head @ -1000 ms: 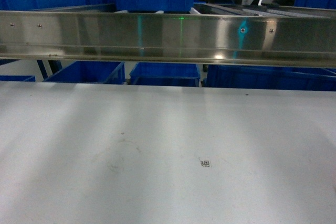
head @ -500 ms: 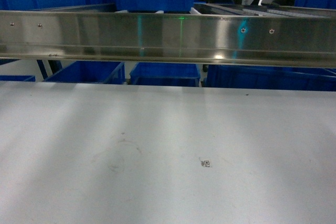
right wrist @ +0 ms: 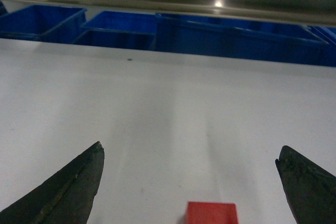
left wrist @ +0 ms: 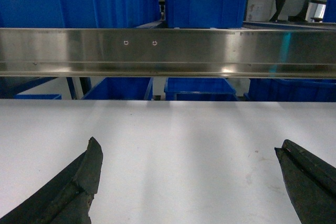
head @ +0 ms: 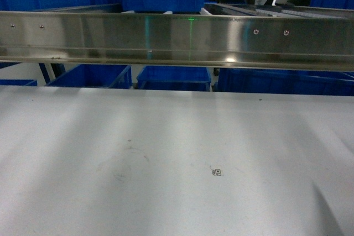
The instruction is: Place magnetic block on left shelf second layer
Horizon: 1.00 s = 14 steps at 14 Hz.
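The red magnetic block (right wrist: pixel 211 212) lay on the white counter (right wrist: pixel 168 108), between the right tool's (right wrist: pixel 189 177) wide-open, empty fingers. The left tool (left wrist: pixel 189 174) gaped empty too. Grasping and shelving remained undone.

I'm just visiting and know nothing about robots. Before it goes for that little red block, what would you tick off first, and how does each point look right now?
1. Red block in sight: ok, at the bottom edge of the right wrist view, partly cut off.
2. Right hand open: ok, fingers spread wide, nothing between them.
3. Block lined up between the right fingers: ok, roughly centred.
4. Left hand free: ok, open and holding nothing.
5. White tabletop around the block free of obstacles: ok in what shows.
6. Second layer of the left shelf ready: cannot tell, only a steel rail and blue bins show.
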Tool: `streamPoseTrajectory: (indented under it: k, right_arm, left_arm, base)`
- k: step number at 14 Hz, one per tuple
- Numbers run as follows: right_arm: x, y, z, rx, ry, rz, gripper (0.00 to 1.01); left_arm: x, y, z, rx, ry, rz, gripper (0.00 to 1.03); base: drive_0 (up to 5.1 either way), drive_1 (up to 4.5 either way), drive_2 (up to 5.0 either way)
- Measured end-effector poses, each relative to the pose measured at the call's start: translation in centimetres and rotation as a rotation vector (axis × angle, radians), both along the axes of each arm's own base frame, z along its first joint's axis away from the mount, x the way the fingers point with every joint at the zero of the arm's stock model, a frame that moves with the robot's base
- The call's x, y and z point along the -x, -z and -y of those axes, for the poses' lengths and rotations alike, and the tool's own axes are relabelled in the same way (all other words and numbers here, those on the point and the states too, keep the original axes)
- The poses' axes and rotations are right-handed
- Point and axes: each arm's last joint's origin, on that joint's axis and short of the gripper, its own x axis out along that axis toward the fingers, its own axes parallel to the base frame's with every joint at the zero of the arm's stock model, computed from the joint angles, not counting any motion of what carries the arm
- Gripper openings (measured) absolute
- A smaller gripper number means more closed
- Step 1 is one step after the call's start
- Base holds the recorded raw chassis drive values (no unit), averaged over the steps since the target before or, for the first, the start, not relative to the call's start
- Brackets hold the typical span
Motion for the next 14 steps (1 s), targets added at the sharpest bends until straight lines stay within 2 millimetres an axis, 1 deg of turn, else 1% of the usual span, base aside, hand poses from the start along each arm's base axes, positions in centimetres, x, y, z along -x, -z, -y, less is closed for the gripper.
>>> streamPoseTrajectory:
  k: [1,3,4,7,9,13,14]
  right_arm:
    - [0.1,0.4,0.9,-0.001,0.04,-0.023,0.98]
    - [0.2,0.8,2.0,-0.006,0.076,-0.05,0.98]
    - [0.2,1.6,2.6,-0.019,0.082,-0.097,0.98]
    - [-0.8,3.7,3.0,-0.053,0.068,-0.16,0.98]
    - [-1.1,4.8,2.6,-0.055,0.061,-0.181,0.98]
    - [-2.0,5.4,2.5,-0.044,0.07,-0.163,0.98]
    - [-2.0,5.4,2.5,-0.043,0.072,-0.16,0.92]
  left_arm:
    - [0.0,0.0,0.0,0.0,0.0,0.0,0.98]
    - [0.0,0.0,0.0,0.0,0.0,0.0,0.98]
    - [0.0,0.0,0.0,0.0,0.0,0.0,0.98]
    - [0.0,0.0,0.0,0.0,0.0,0.0,0.98]
    - [0.0,0.0,0.0,0.0,0.0,0.0,0.98]
    - [0.0,0.0,0.0,0.0,0.0,0.0,0.98]
    - [0.0,0.0,0.0,0.0,0.0,0.0,0.98]
  base:
    - [0.0,0.0,0.0]
    - [0.0,0.0,0.0]
    - [0.0,0.0,0.0]
    - [0.0,0.0,0.0]
    - [0.0,0.0,0.0]
    - [0.0,0.0,0.0]
    - [0.0,0.0,0.0]
